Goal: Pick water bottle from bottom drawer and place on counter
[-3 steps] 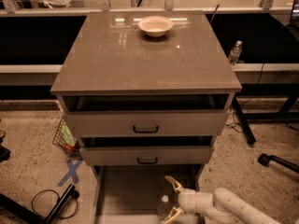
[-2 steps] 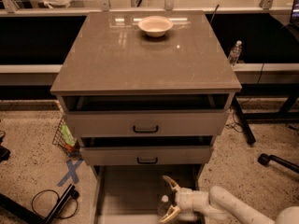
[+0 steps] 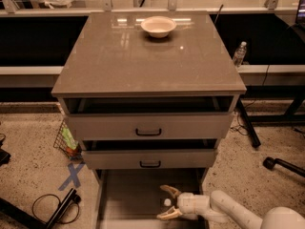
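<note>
Both fingers point(image 3: 169, 191) of the tool point(image 3: 161, 202) are spread either side of the white-capped water bottle point(image 3: 167, 202), down in the open bottom drawer point(image 3: 128, 197) below the front edge of the bench point(image 3: 143, 56), seemingly ready to pinch it.

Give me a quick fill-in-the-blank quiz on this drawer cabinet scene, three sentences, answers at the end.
1. On the counter sits one white ____.
2. The claw is down inside the ____ drawer, its fingers spread.
3. The cabinet has ____ drawers in all.

Missing words: bowl; bottom; three.
</note>
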Robot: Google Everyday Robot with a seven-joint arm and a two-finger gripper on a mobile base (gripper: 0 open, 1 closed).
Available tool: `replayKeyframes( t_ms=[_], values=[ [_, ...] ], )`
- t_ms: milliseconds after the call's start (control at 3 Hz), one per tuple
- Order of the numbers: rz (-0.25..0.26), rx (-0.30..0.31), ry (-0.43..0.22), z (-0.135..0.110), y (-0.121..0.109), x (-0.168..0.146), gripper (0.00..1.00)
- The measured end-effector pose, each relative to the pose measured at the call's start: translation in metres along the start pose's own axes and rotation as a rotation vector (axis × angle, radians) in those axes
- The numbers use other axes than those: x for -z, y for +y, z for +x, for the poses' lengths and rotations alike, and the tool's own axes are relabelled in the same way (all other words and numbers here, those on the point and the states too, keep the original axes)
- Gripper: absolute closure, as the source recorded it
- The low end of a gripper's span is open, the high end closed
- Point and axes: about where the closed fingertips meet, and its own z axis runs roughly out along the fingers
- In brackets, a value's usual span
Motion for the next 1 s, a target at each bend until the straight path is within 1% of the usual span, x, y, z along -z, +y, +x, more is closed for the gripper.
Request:
replayKeyframes(
  t_ms=[333, 667, 1000],
  values=[
    [-0.005, -0.014, 0.018, 0.0098, -0.0019, -0.0041, 0.49],
    [-0.004, -0.028, 0.051, 0.0118, -0.0044, -0.0086, 0.80],
    [-0.003, -0.049, 0.065, 0.0087, -0.0047, -0.0099, 1.00]
  ],
)
